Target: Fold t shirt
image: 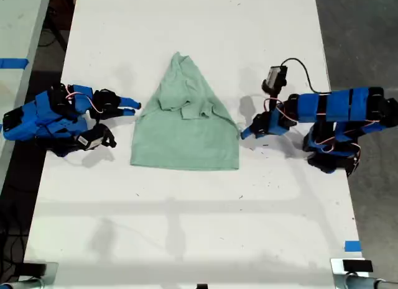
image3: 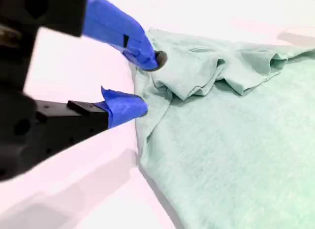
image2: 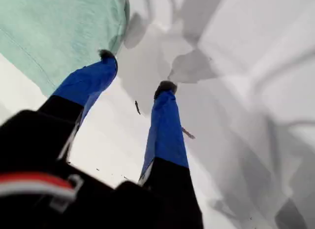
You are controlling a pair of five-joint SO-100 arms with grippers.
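The pale mint-green t shirt (image: pixel 185 130) lies flat on the white table, pointed at its far end, with both sleeves folded in across its middle. My first gripper (image: pixel 244 133) is on the exterior view's right, by the shirt's edge. In the first wrist view it (image2: pixel 137 71) is open over bare table, with the t shirt (image2: pixel 54 27) just beside one fingertip. My second gripper (image: pixel 135 105) is on the exterior view's left. It (image3: pixel 145 83) is open at the edge of the t shirt (image3: pixel 236 140) by a folded sleeve, one fingertip (image3: pixel 153 59) over the cloth.
The white table (image: pixel 186 227) runs the length of the exterior view, with dark floor along both sides. A blue tape mark (image: pixel 352 245) sits near the table's edge at the exterior view's lower right. Another pale surface with blue tape (image: pixel 12 63) stands at the exterior view's far left.
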